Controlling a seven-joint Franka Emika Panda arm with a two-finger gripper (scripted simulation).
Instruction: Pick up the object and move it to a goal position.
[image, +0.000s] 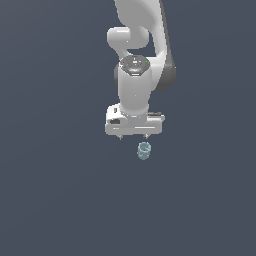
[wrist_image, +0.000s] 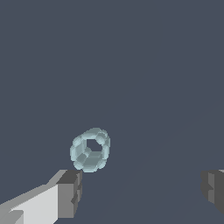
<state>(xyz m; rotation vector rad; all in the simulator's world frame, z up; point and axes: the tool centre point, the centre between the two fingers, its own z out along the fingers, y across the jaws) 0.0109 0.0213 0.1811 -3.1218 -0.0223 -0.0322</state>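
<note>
The object (image: 144, 150) is a small pale teal-blue ribbed cylinder with a hollow end. It lies on the dark grey surface just below the white gripper (image: 132, 137) in the exterior view, slightly toward that view's right. In the wrist view the object (wrist_image: 90, 149) shows its hollow end and sits beyond the fingertips, close to one finger (wrist_image: 65, 194); the other finger (wrist_image: 213, 189) is far off. The gripper (wrist_image: 140, 190) is open wide and empty, apart from the object.
The white arm (image: 137, 55) rises above the gripper in the exterior view. A plain dark grey surface (image: 60, 190) fills the surroundings in both views.
</note>
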